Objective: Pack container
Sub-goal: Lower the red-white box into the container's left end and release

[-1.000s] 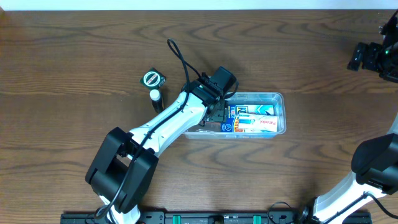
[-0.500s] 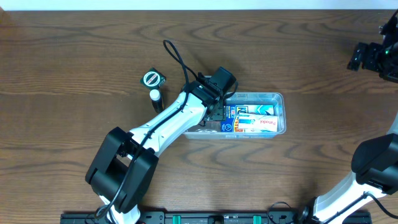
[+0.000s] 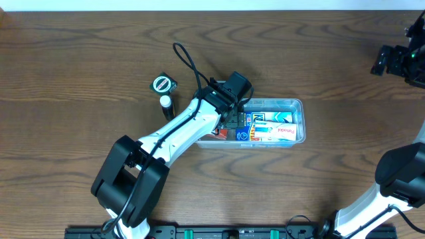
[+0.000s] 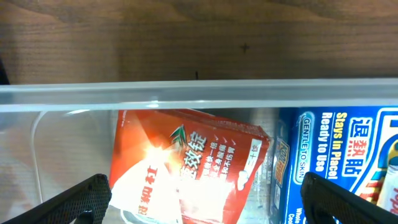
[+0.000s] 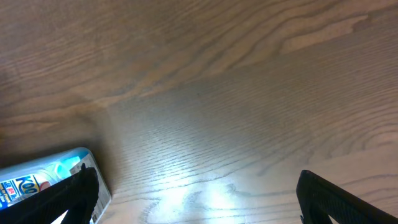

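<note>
Container, clear and shallow, near the middle of the wooden table in the overhead view; inside it, a blue box and a white box side by side toward its right end, a red packet at its left end; left gripper low over that left end; a square dark-green box with a round white label and a small white-topped thing on the table left of the container, apart from it; right gripper well away to the container's far right. From the left wrist, container rim straight across, red packet tilted inside, blue box just to its right; fingers spread wide, pinching nothing. From the right wrist, bare wood; fingers spread wide, empty; a blue-and-white box beside one fingertip.
</note>
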Available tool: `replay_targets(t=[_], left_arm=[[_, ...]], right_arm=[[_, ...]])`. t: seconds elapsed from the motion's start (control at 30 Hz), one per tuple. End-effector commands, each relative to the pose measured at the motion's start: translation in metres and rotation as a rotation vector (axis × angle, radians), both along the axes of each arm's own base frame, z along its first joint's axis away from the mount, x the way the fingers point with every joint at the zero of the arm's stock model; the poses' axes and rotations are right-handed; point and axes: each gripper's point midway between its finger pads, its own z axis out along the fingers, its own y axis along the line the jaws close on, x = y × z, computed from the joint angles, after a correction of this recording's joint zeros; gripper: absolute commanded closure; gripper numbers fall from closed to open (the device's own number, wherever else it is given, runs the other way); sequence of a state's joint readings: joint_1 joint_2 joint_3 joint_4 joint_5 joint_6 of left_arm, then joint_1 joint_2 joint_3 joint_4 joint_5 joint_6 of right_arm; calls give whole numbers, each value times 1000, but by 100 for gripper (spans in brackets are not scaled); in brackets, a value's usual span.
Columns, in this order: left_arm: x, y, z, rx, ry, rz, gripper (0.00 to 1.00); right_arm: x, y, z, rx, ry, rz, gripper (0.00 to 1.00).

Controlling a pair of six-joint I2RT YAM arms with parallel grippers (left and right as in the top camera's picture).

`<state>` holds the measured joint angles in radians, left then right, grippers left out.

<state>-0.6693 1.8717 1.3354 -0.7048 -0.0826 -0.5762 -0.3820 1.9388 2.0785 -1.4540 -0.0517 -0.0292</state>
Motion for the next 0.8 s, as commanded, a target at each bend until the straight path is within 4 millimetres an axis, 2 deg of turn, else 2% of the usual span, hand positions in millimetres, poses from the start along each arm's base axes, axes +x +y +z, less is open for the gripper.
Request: replay_targets(t=[0.0, 0.33, 0.47, 0.57, 0.77], left_arm=[[3, 4, -3, 13, -7, 10, 2], [-3, 5, -1, 29, 13, -79, 2], [-5, -4, 16, -2, 3, -173, 2], [-8, -1, 30, 1, -4, -200, 2], [-24, 11, 33, 49, 47, -254, 2]], right_arm=[[-1, -2, 14, -12, -36, -18, 1], [-1, -2, 14, -12, -35, -18, 1], [-1, -2, 14, -12, -36, -18, 1], [-1, -2, 14, -12, -36, -18, 1], [-1, -2, 14, -12, -36, -18, 1]])
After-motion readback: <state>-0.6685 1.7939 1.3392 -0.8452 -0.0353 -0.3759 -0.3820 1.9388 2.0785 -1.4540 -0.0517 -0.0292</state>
